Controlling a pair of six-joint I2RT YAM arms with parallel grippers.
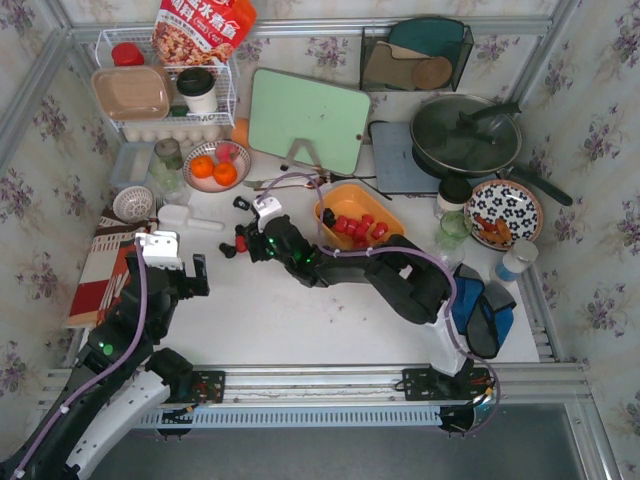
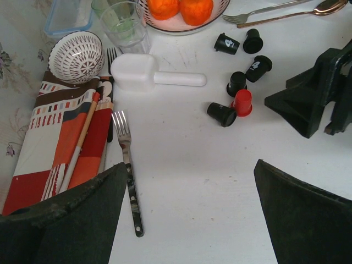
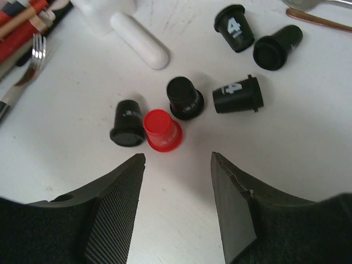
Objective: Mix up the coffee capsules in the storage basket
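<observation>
White tabletop is carrying loose glossy red and black cup-shaped coffee capsules (image 3: 162,130), lying just ahead of the right gripper (image 3: 177,158), which is hovering half-open and empty. The shallow orange plastic storage basket (image 1: 340,197) is sitting back beside that arm, holding reds. The left gripper (image 2: 191,164) is hanging wide, farther off.

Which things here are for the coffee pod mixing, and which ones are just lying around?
For the job: orange storage basket, red capsules inside it, loose black capsules, one loose red capsule.

Just lying about: oranges, fork, white scoop, glass, patterned bowl, frying pan, green cutting board.
</observation>
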